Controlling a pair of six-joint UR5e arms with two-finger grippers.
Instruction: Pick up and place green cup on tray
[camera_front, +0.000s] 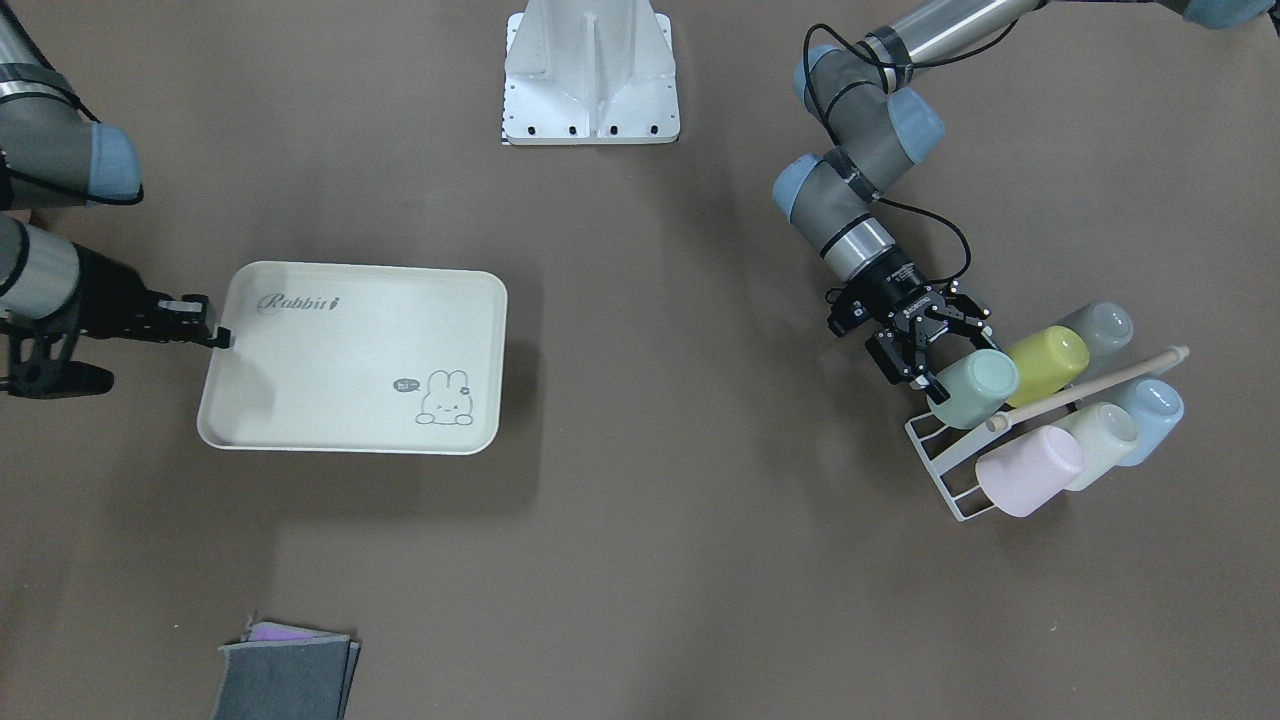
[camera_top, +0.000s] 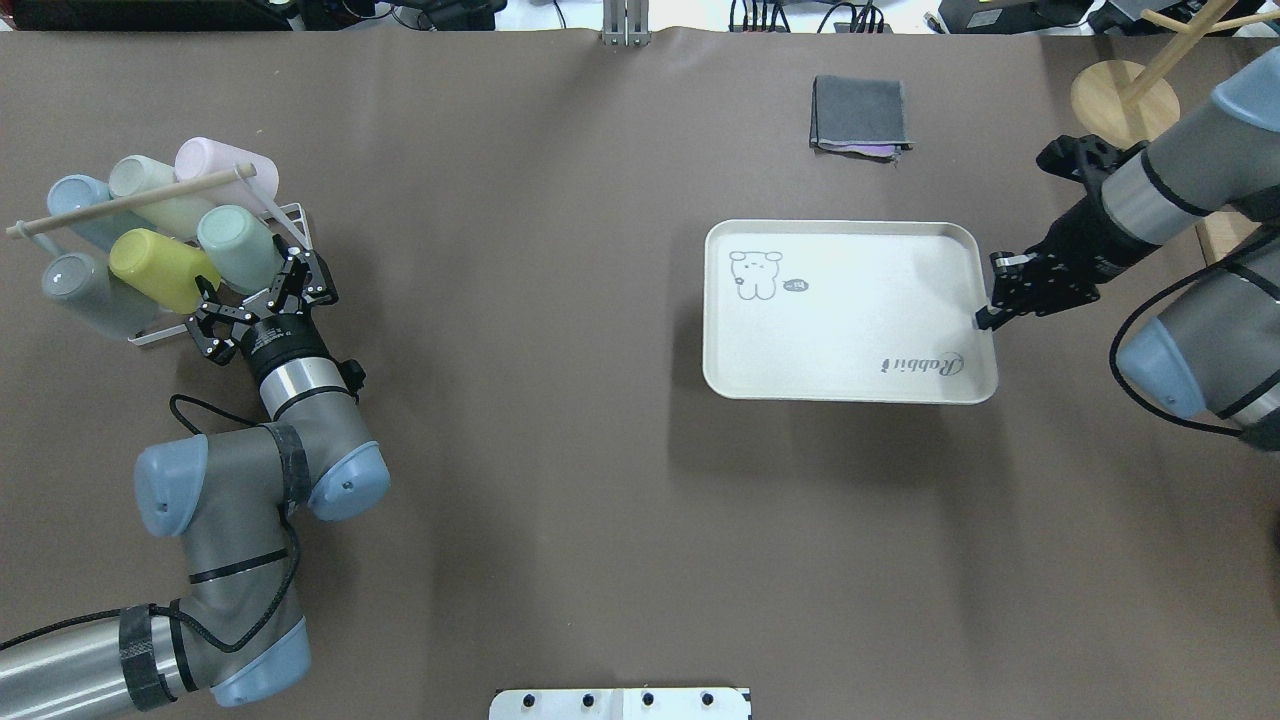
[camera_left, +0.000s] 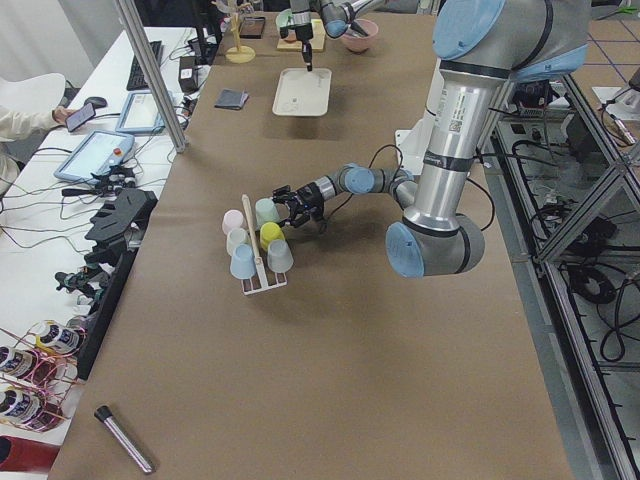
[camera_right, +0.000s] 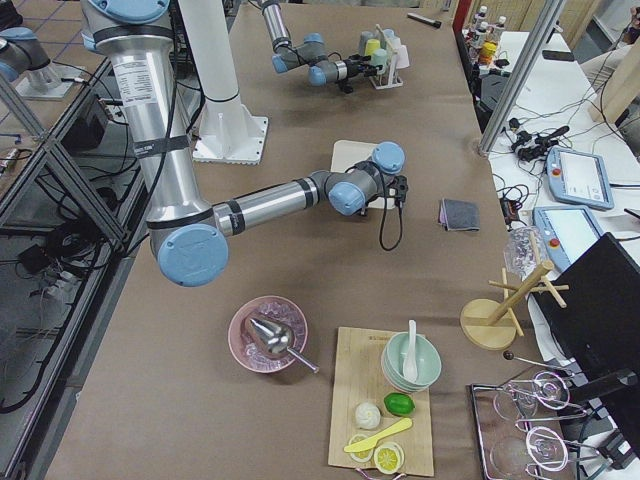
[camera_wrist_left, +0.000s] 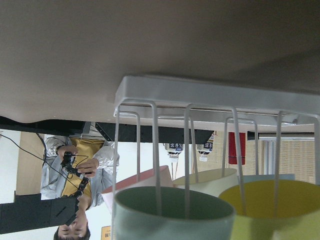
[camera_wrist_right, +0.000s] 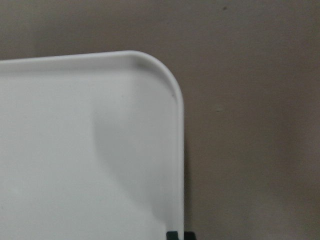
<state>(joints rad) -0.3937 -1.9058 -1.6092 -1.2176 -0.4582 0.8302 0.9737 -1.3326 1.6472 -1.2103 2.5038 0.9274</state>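
The green cup (camera_front: 980, 388) hangs upside down on a white wire rack (camera_front: 945, 462), with its mouth toward the table. The left gripper is open, with one finger on each side of the cup, and it is not closed on the cup. The cup also shows in the overhead view (camera_top: 238, 248) and close below the left wrist camera (camera_wrist_left: 170, 220). My right gripper (camera_front: 215, 335) is shut on the short rim of the cream tray (camera_front: 350, 340). The tray casts a wide shadow and seems held slightly above the table.
The rack also holds a yellow-green cup (camera_front: 1048, 362), a grey cup (camera_front: 1100, 325), a pink cup (camera_front: 1030, 468), a whitish cup (camera_front: 1100, 438) and a blue cup (camera_front: 1152, 412), under a wooden rod (camera_front: 1100, 380). A folded grey cloth (camera_front: 285, 675) lies by the table edge. The robot base plate (camera_front: 590, 110) is at the middle.
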